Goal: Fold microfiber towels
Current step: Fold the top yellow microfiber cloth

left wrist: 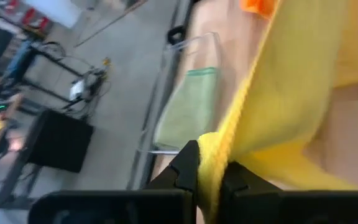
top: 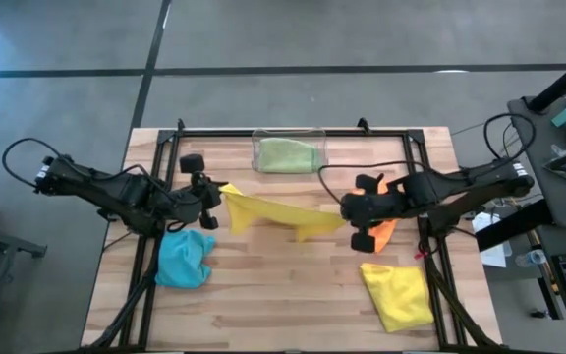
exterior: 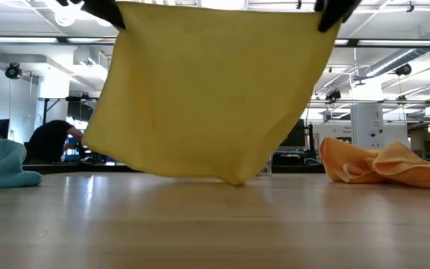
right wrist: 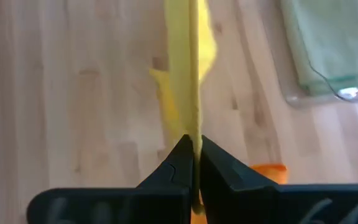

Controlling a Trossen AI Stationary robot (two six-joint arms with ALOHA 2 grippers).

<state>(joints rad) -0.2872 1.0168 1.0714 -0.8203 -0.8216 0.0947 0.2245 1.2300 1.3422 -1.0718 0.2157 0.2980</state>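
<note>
both grippers, left (top: pixel 216 193) and right (top: pixel 354 218), are pinched tight on top corners of a yellow towel (top: pixel 273 211), stretched mid-air over the worktop (top: pixel 293 295). looks like pre-fold; next, lay it flat.

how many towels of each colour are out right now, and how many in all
yellow towels: 2, one stretched between the left pincer and right pincer, one lying on the table
light blue towel: 1
orange towel: 1
pale green towel: 1, in the clear bin
total: 5
</note>
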